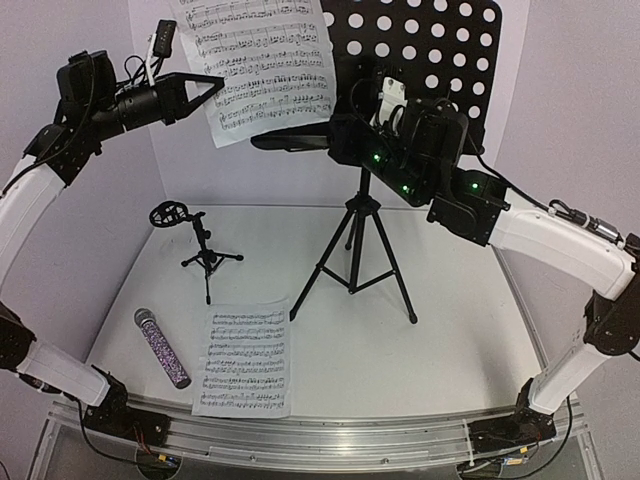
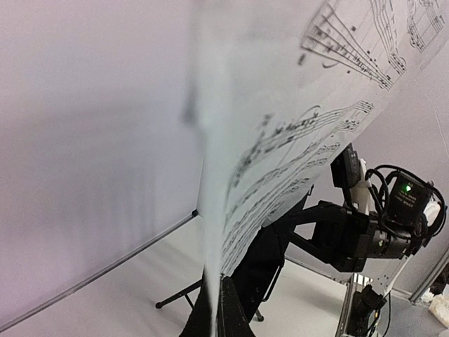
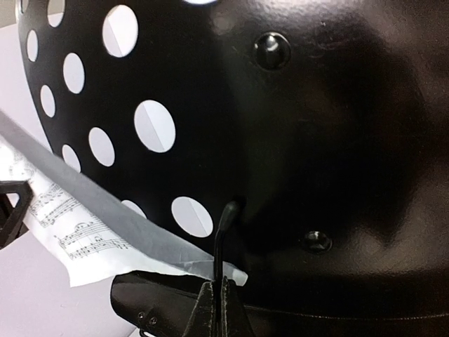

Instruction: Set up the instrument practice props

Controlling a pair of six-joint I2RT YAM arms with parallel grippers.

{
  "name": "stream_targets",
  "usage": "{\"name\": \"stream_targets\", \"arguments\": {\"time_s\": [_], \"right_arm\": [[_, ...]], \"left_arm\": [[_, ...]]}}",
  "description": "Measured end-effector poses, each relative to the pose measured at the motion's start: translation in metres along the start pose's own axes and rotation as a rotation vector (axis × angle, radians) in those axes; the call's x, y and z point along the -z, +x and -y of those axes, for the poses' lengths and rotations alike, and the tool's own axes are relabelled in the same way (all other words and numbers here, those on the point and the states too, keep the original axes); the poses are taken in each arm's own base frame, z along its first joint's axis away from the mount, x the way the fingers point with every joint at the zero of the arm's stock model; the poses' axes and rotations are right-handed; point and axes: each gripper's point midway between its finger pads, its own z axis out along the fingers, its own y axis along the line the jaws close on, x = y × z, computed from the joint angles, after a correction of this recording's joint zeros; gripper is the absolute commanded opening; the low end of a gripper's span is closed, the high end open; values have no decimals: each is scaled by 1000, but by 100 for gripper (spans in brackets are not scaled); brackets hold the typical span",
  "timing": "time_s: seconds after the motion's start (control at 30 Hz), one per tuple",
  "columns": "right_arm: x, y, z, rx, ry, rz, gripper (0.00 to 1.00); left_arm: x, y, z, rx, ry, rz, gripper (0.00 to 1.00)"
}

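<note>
Light, floppy sheet-music page [image 1: 262, 60] is pinched at its edge by left end effector [image 1: 213, 86] beside music stand [image 1: 360, 190]. Right end effector [image 3: 221, 303] is seen closed at the stand's lip, hold unclear.

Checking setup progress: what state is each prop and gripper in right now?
music stand: upright, tripod spread.
held page: raised, overlapping tray's left edge.
left gripper: shut on held page.
right gripper: shut at the stand's ledge.
loose page: flat on table.
microphone: lying on table.
mic stand: upright, cradle empty.
</note>
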Motion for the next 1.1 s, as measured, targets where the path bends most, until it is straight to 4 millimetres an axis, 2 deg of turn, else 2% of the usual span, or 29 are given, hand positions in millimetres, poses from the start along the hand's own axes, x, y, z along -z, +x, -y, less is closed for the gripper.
{"name": "stream_targets", "arguments": {"time_s": [0.23,0.5,0.8,1.1], "right_arm": [[0,-4,-1,-4,-2,23,0],[1,-10,-1,-19,8,47,0],[1,-13,-7,-26,-27,85,0],[2,-17,-18,7,-90,132,0]], "left_arm": [[-4,0,-11,189,-45,-8,0],[3,18,-10,386,-74,-70,0],[22,2,8,411,-58,-30,0],[15,7,3,420,-54,-43,0]]}}
